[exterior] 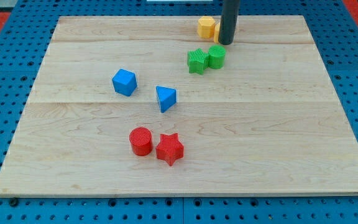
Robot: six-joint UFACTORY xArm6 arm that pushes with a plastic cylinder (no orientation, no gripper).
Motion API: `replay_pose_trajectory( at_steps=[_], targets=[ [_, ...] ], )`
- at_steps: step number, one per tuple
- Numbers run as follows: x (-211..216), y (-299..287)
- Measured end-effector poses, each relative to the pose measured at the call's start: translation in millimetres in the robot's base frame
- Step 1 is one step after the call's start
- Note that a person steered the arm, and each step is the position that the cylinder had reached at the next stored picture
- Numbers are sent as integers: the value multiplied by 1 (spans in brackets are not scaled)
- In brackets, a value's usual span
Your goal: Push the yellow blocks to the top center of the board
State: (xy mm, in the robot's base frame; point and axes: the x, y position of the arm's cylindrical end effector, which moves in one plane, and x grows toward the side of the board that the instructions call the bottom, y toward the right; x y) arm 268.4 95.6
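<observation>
Wooden board (104, 155) looks smooth — our tip (226, 43) holds nothing and sits right beside the yellow block (206, 27). We think it's light and slides easily — push its flat side.

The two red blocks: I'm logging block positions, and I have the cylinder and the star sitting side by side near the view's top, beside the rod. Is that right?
Not quite. The red cylinder and the red star do sit side by side, but near the view's bottom, far from my tip. The camera view shows it; the blocks near the rod are yellow and green.
</observation>
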Motion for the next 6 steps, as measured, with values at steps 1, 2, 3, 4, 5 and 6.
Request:
replay_pose_trajectory(
  at_steps=[1,2,3,4,5,6],
  targets=[
    [-7,25],
    [-16,52],
    [-28,-38],
    [-36,-61],
    [-71,-44],
    [-74,-77]
  ],
)
